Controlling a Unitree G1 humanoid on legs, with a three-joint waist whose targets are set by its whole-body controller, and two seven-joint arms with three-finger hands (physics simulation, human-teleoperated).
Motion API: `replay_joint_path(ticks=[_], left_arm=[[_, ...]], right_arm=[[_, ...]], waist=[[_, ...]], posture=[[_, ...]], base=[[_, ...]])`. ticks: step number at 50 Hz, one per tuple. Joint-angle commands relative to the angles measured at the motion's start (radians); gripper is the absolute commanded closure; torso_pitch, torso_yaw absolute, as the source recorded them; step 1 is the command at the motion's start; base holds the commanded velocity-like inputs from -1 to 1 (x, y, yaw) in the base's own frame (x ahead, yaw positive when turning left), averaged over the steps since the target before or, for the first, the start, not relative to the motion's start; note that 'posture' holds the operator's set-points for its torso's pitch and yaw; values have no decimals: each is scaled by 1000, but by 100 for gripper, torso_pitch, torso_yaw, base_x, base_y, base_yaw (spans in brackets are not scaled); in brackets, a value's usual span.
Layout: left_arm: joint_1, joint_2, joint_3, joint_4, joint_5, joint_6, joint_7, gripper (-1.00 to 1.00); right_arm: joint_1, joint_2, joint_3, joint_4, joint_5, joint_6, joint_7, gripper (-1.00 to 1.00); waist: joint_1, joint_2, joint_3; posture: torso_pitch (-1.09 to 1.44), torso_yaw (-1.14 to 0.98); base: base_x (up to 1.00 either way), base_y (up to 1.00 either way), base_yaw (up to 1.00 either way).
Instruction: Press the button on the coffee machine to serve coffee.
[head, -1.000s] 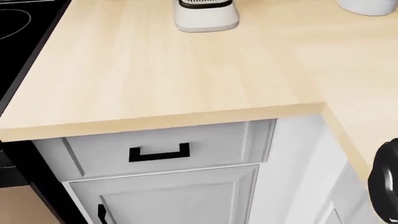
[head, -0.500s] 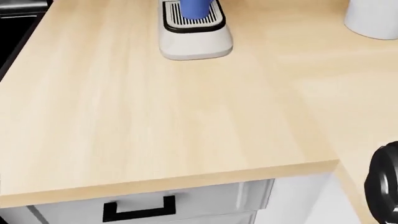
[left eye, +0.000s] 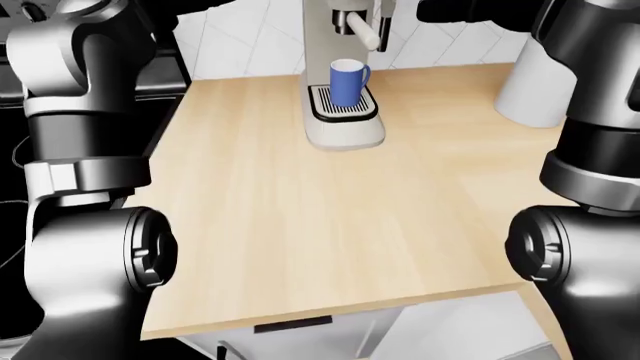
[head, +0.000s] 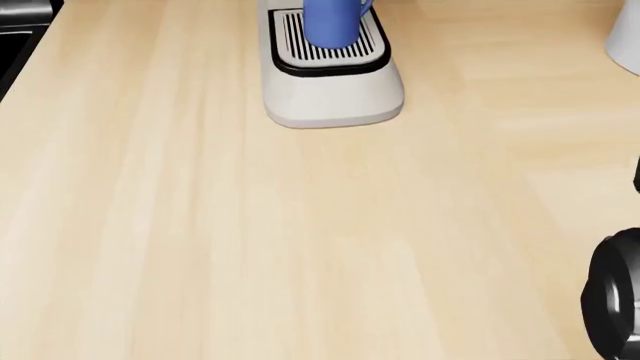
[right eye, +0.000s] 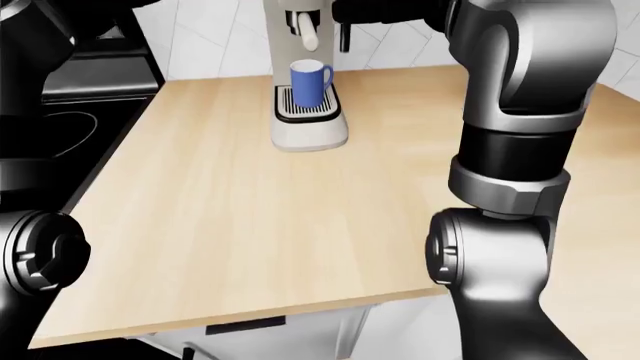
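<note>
The coffee machine (left eye: 344, 90) is standing at the top middle of the left-eye view, on the light wooden counter (left eye: 300, 225), with its pale body going up out of the picture against the white tiled wall (left eye: 245, 37). A blue mug (left eye: 347, 81) is sitting upright on the black drip grate (head: 330, 43) of the machine, under the spout (left eye: 362, 28). The button of the machine is not showing in any view. The left arm (left eye: 85, 172) is rising along the left side of the left-eye view and the right arm (right eye: 515, 150) is rising along the right side of the right-eye view, and both are reaching up toward the top of the picture; the hands are going out of the frame or are hidden in dark shapes, so I cannot tell if their fingers are wide or closed. A white round container (left eye: 535, 94) is standing on the counter to the right of the machine, well apart from it. A black stove (right eye: 60, 124) is lying beside the counter at the left. Under the counter edge a white drawer with a black handle (left eye: 292, 325) is showing.
</note>
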Motion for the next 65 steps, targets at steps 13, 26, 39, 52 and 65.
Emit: replay_joint_path(ticks=[13, 26, 39, 52, 65], left_arm=[[-25, 13, 8, -31, 0, -19, 10, -100], [-27, 9, 6, -24, 2, -24, 14, -100], [-22, 6, 9, -20, -5, -23, 16, -100], [-9, 2, 8, -35, -12, -10, 15, -100], [-8, -8, 2, -14, -4, -31, 5, -100]], right_arm=[[-37, -10, 1, -22, 9, -41, -9, -100], [-44, -10, 3, -2, 6, -54, -11, -100], [-38, -10, 1, 2, -5, -63, -11, -100], [-26, -4, 0, 14, 0, -83, -19, -100], [-38, 18, 13, 139, -8, -193, -26, -100]], waist=[[9, -20, -12], [2, -14, -27], [12, -18, -36], [10, -15, -76], [10, -14, -117]], posture=[[0, 0], [0, 0], [-3, 0], [-11, 0], [-16, 0]], base=[[19, -1, 0], [1, 0, 0], [0, 0, 0], [0, 0, 0], [0, 0, 0]])
